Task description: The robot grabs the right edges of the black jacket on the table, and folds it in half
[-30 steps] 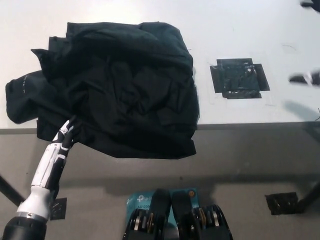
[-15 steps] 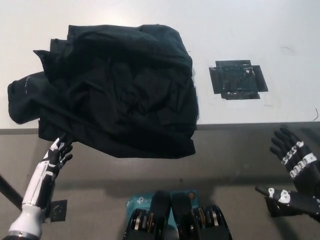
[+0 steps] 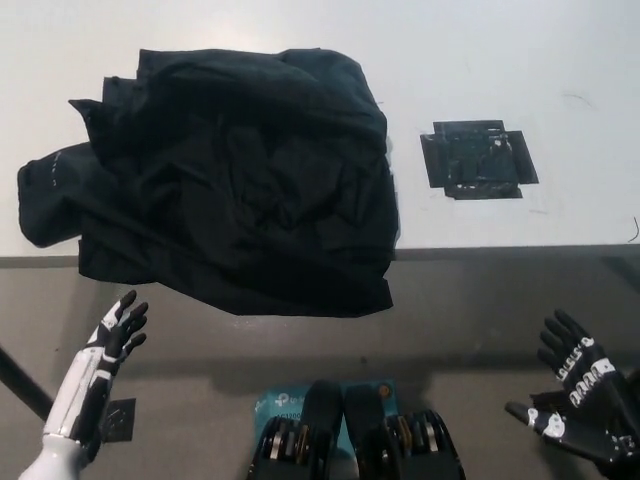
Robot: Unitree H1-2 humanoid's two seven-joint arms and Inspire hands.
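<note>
One black jacket (image 3: 235, 180), soft crumpled fabric in a rough square heap, long axis left–right, overhangs the white counter's (image 3: 500, 60) near edge. Left hand (image 3: 112, 335) and right hand (image 3: 575, 380) open, empty, below the counter edge.

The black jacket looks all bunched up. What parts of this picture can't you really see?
- Black jacket, head view: zipper, collar and sleeves lost in dark, crumpled folds; its near edge hangs over the table front.
- Black tape patch: too small to tell its purpose.
- Right hand: wrist cut off by the picture's corner.
- Left hand: arm cut off below.
</note>
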